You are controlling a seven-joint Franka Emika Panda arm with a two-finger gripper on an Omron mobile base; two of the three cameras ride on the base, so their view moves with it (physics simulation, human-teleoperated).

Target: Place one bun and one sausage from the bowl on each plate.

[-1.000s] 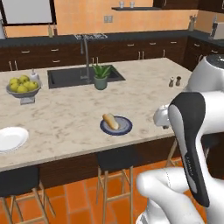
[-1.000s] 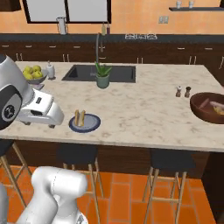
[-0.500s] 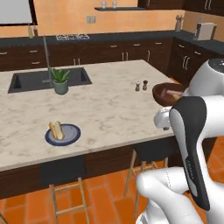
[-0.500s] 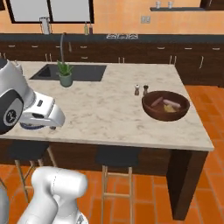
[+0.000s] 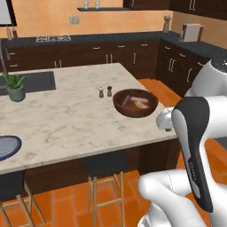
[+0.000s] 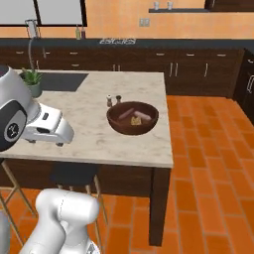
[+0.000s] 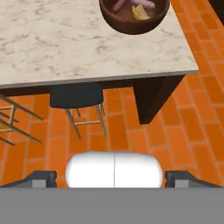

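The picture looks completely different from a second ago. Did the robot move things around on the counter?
No, the robot's base drove along the counter, so the views shifted. The brown bowl has come close in front, and the blue-grey plate slid to the left edge. Nothing was picked up; the gripper stayed open and empty.

Marble island counter (image 5: 66, 119) carries bowl (image 5: 135, 103), shakers (image 5: 105, 91).

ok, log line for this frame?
phase: at bowl | gripper: open, empty, off counter edge, above floor | bowl: near island corner, food inside | blue plate: far left | shakers: behind bowl
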